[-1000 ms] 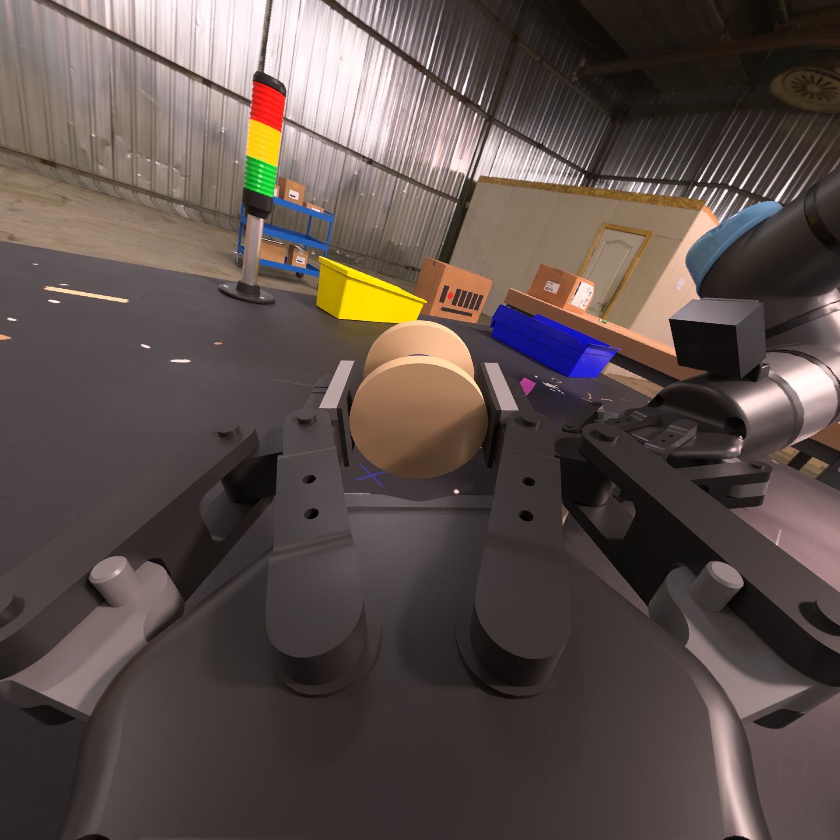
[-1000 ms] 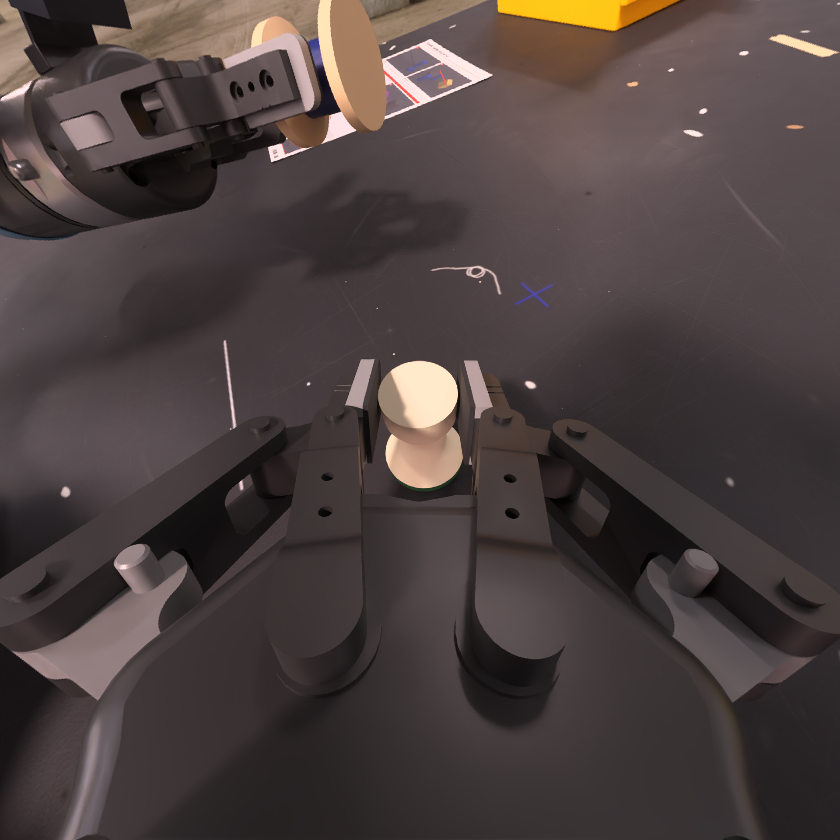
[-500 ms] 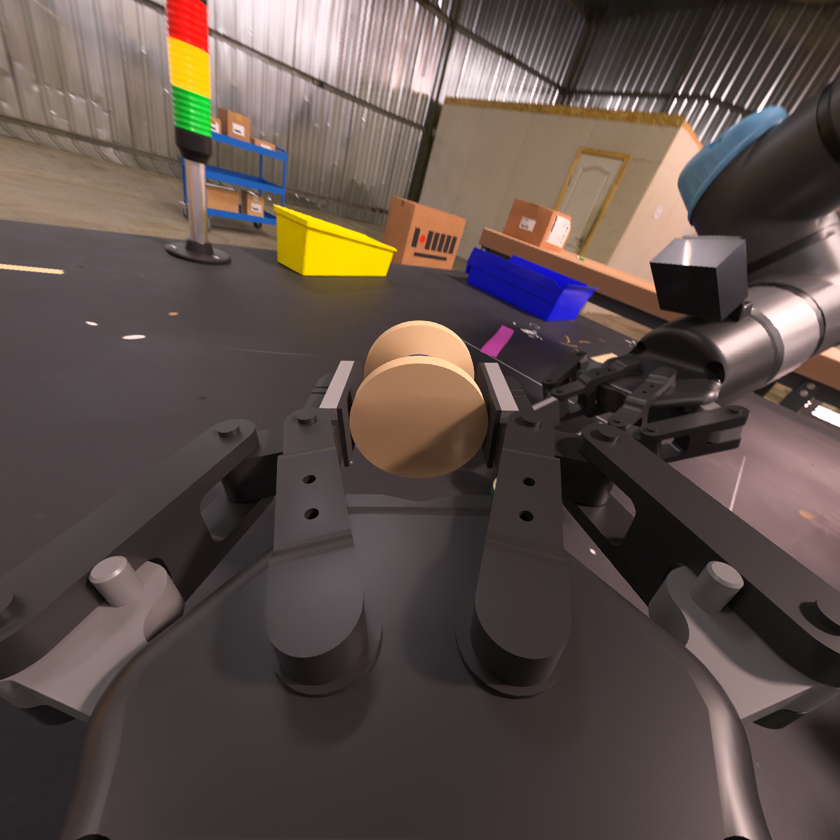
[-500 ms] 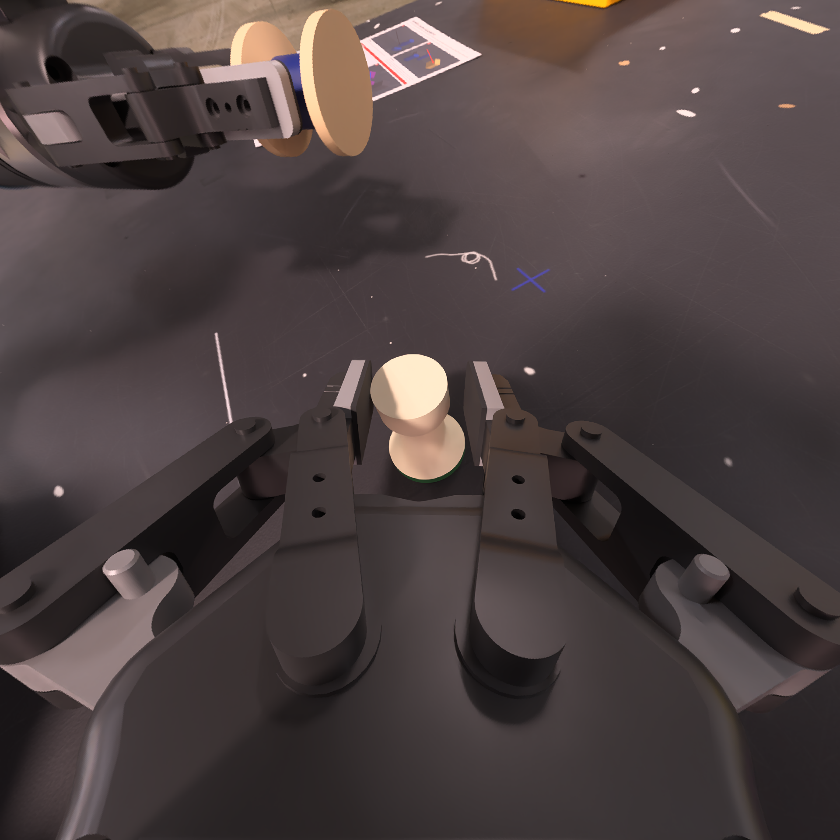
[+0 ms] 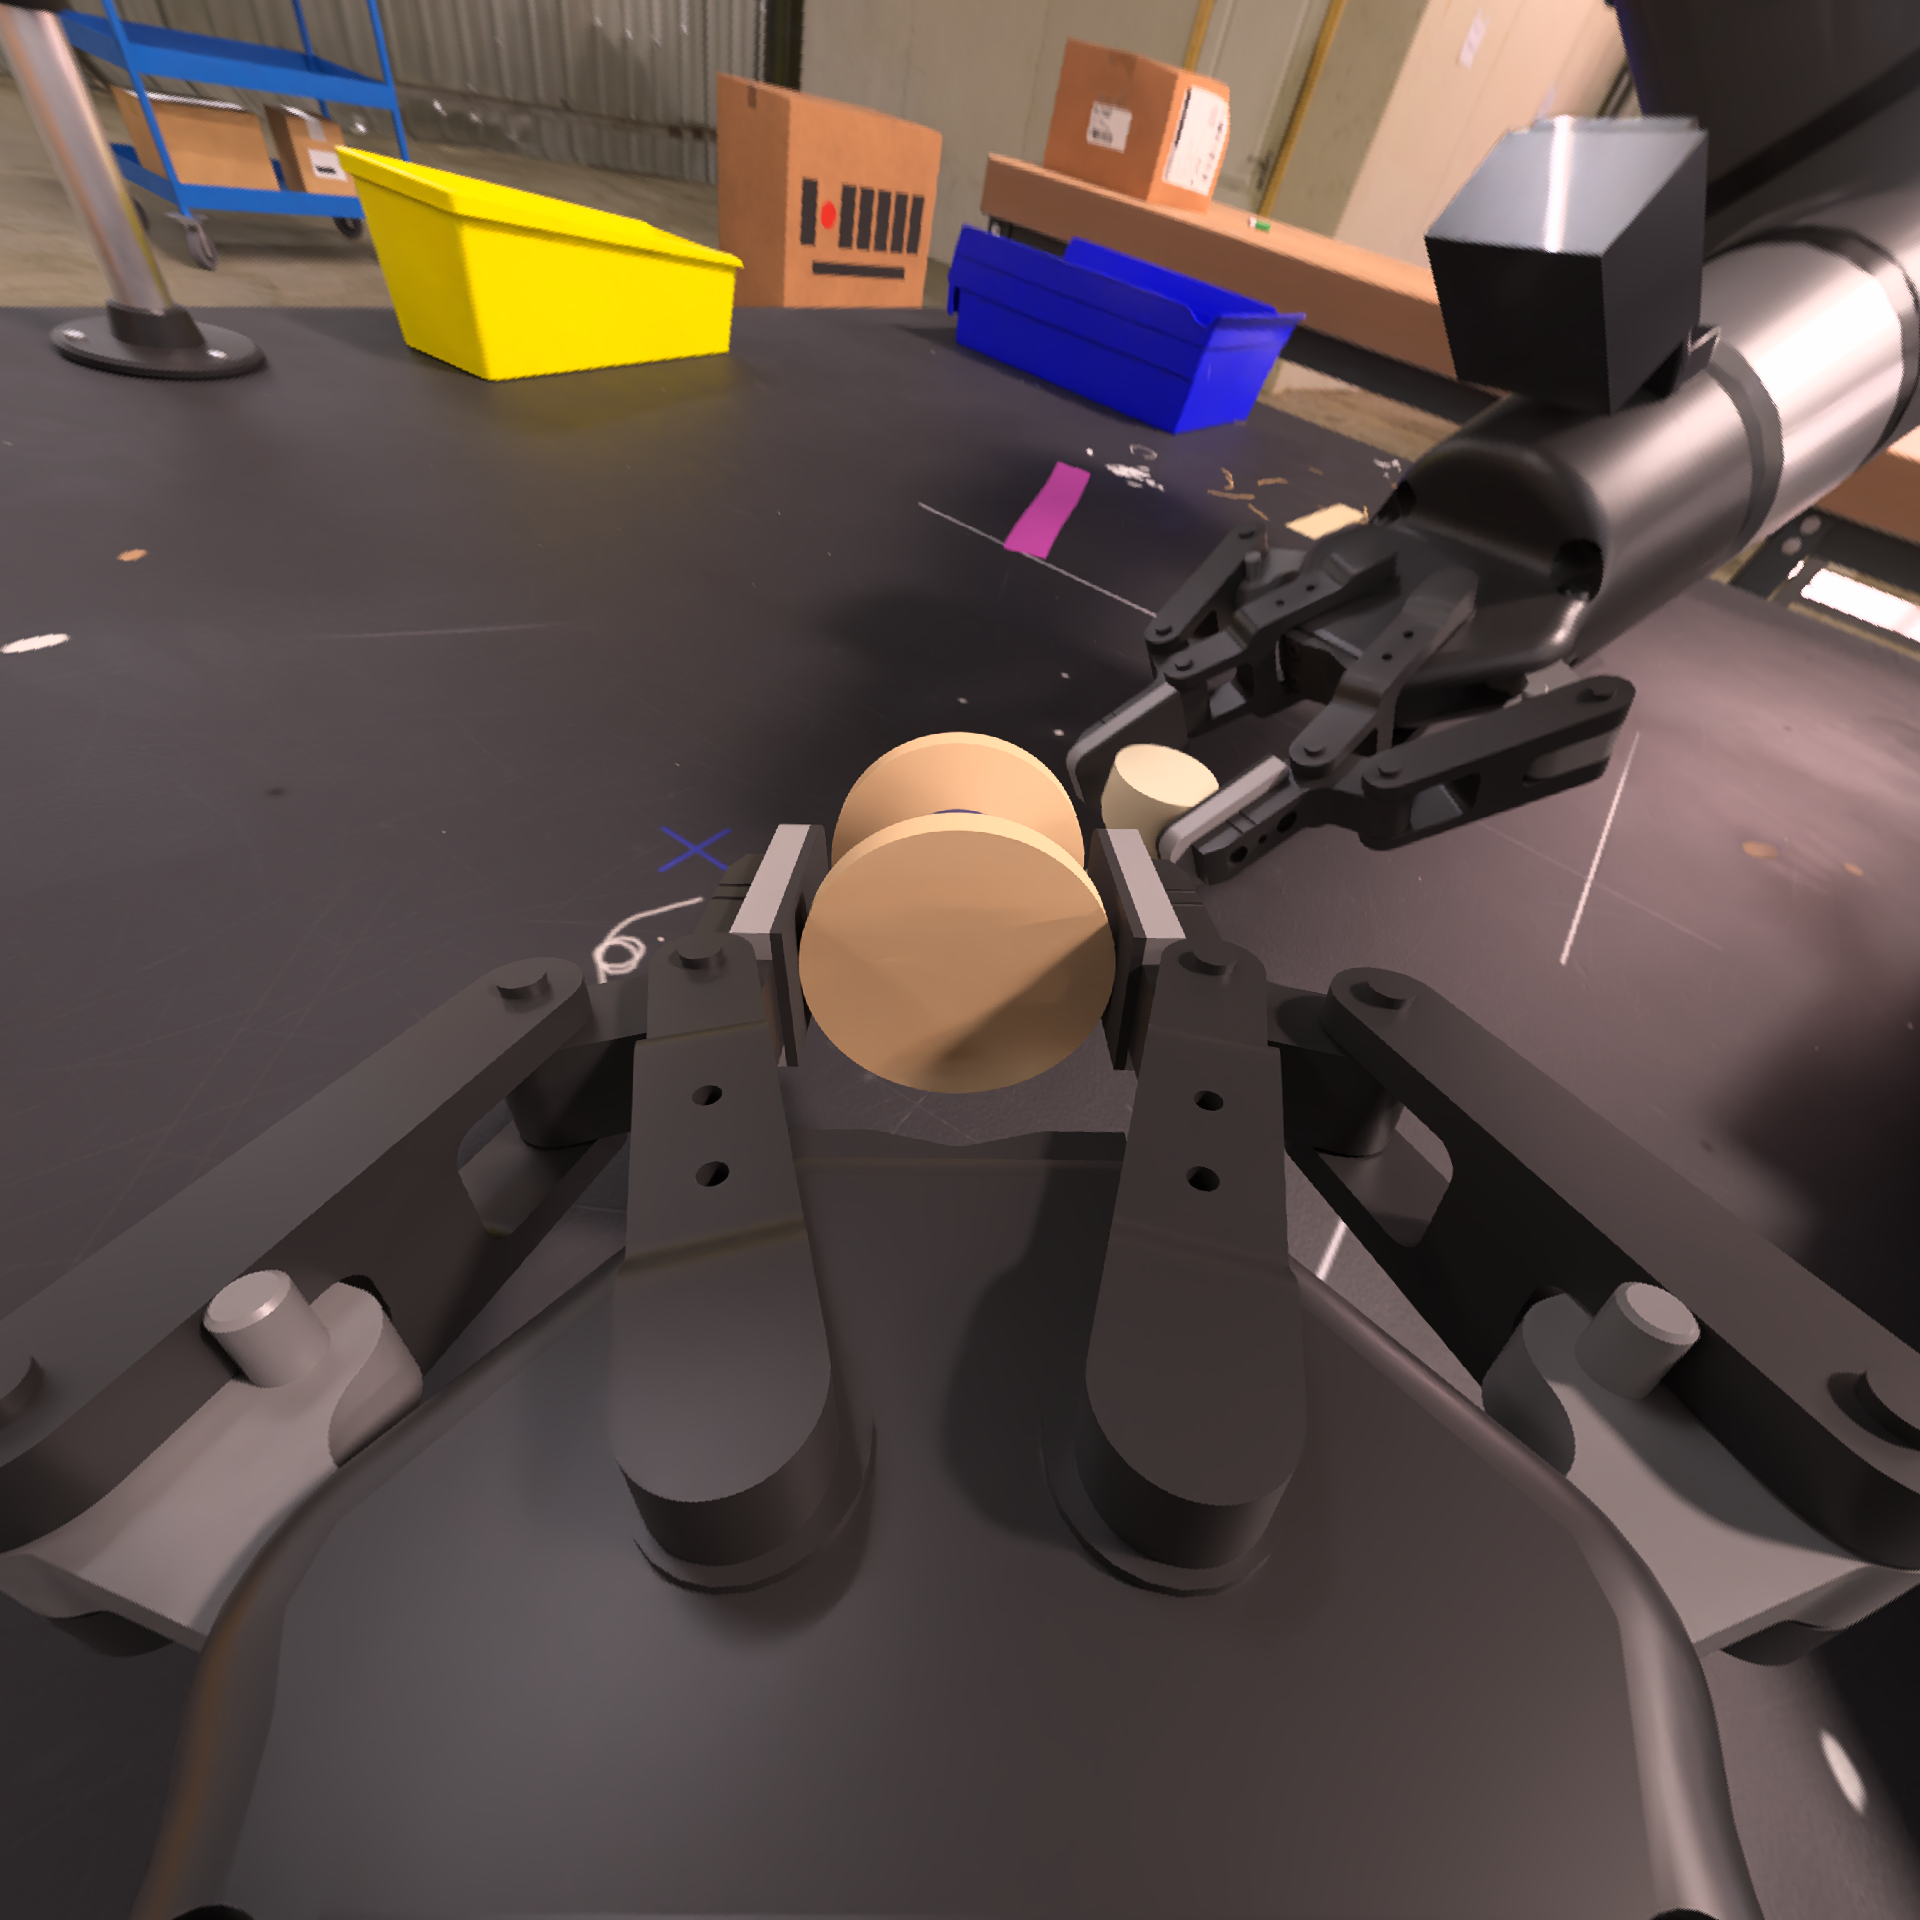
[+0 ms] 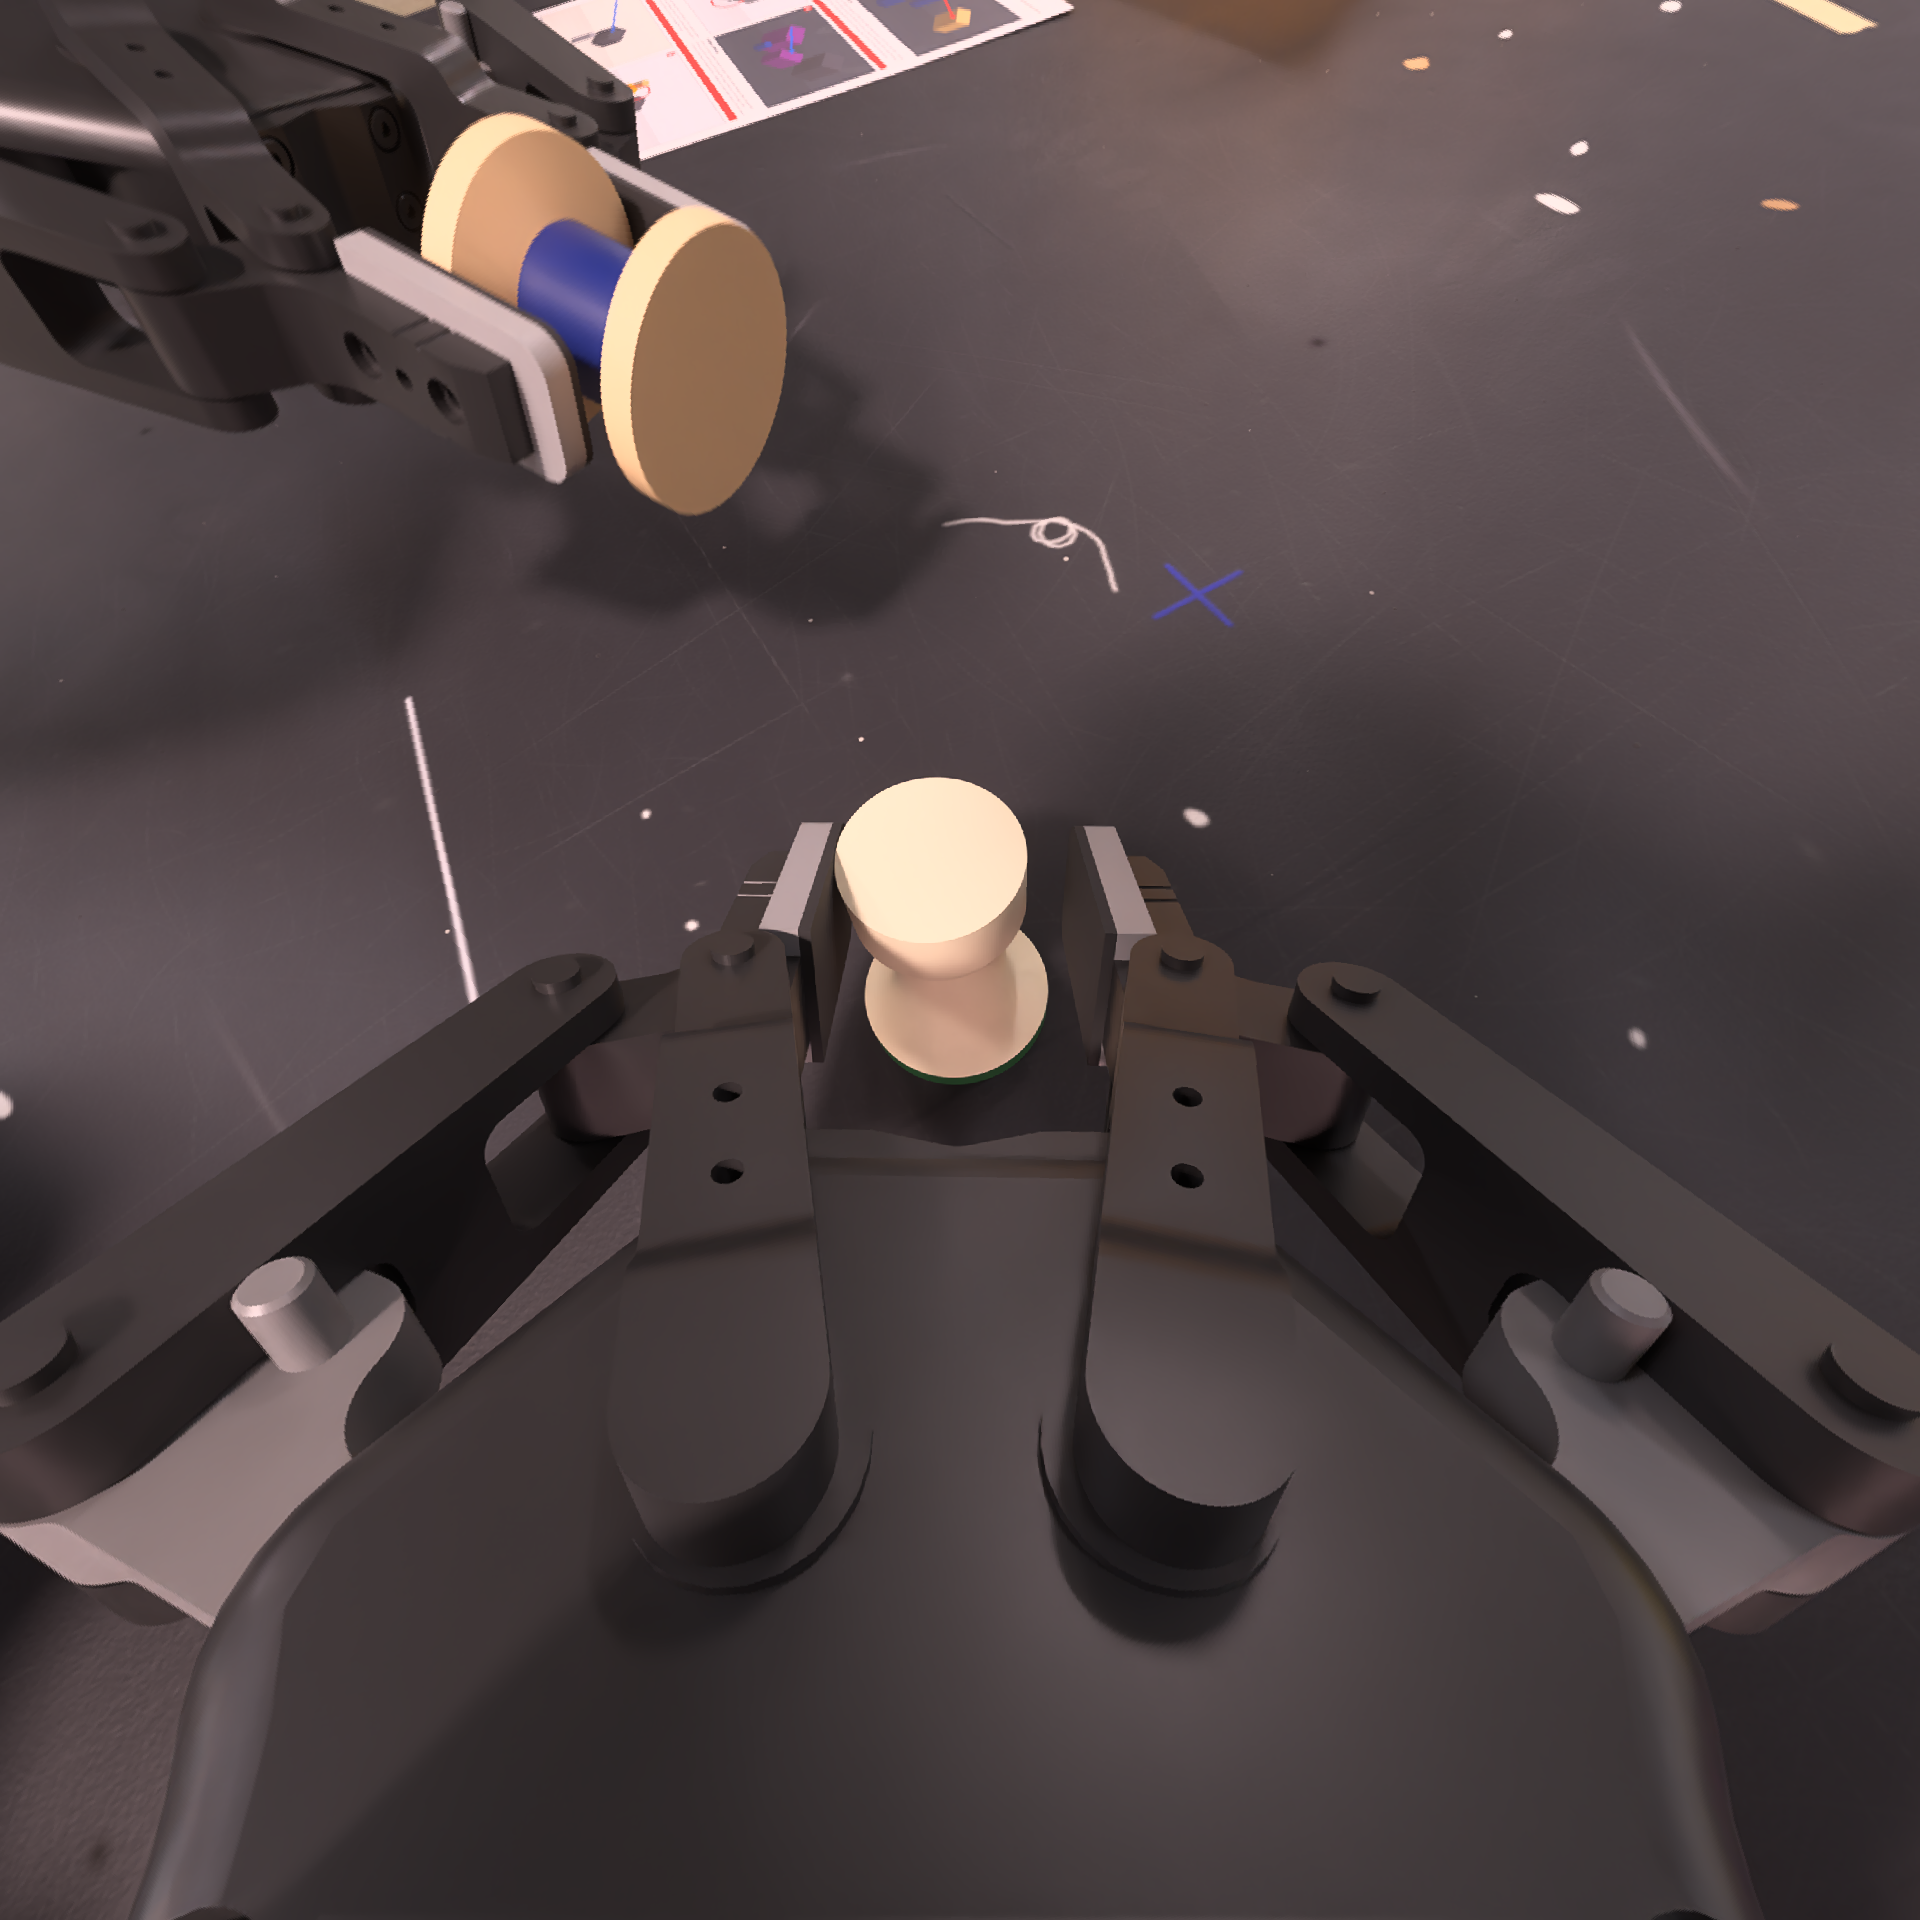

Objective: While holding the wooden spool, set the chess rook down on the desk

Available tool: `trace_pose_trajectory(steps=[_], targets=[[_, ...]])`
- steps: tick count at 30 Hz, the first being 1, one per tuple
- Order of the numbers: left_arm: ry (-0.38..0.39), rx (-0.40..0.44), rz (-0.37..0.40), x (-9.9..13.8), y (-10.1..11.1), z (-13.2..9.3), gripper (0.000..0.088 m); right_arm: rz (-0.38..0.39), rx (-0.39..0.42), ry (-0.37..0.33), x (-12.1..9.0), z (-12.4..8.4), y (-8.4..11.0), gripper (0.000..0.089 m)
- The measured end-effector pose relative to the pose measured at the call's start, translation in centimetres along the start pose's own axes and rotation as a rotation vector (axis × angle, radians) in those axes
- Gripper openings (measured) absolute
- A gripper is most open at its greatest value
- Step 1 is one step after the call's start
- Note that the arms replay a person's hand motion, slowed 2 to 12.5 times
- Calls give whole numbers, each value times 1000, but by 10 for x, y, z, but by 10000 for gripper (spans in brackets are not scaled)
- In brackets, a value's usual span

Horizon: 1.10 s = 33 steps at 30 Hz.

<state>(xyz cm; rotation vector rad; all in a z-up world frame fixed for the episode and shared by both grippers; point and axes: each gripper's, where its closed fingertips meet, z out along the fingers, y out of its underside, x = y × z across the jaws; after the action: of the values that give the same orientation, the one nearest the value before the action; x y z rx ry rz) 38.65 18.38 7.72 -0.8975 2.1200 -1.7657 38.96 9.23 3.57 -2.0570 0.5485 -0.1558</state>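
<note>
My left gripper (image 5: pixel 956 914) is shut on the wooden spool (image 5: pixel 956 956), gripping its blue core between two tan flanges, above the dark desk (image 5: pixel 416 675). In the right wrist view the spool (image 6: pixel 696 353) and left gripper (image 6: pixel 592 301) hang at the upper left. The cream chess rook (image 6: pixel 940 914) stands upright on its green-edged base on the desk. My right gripper (image 6: pixel 956 883) is open around it, with a clear gap at the right pad (image 6: pixel 1112 883). In the left wrist view the rook (image 5: pixel 1153 790) shows between the right gripper's fingers (image 5: pixel 1174 800), just right of the spool.
A yellow bin (image 5: pixel 540 270), a cardboard box (image 5: pixel 831 197) and a blue bin (image 5: pixel 1101 322) stand at the desk's far edge, with a pole base (image 5: pixel 156 343) at far left. A printed sheet (image 6: pixel 810 52), a white thread (image 6: pixel 1060 535) and a blue cross (image 6: pixel 1195 594) lie on the desk.
My right gripper's jaws have opened off the rook, which now stands free on the desk. My left gripper has tilted downward and come closer to the rook, still holding the spool.
</note>
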Motion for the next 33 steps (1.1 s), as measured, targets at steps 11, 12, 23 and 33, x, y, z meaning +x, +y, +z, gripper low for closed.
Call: trace_pose_trajectory(steps=[11, 12, 23, 33], targets=[[48, -180, 103, 17, 24, 12, 445, 43, 8, -25, 0, -1, -1, 373], [48, -195, 112, 18, 26, 13, 445, 45, 7, -28, 0, 0, -1, 373], [23, -259, 165, 19, 34, 17, 445, 30, -12, -29, -1, 1, 1, 373], [-2, -302, 174, 18, 40, 21, 445, 21, -25, -26, -2, 2, 3, 373]])
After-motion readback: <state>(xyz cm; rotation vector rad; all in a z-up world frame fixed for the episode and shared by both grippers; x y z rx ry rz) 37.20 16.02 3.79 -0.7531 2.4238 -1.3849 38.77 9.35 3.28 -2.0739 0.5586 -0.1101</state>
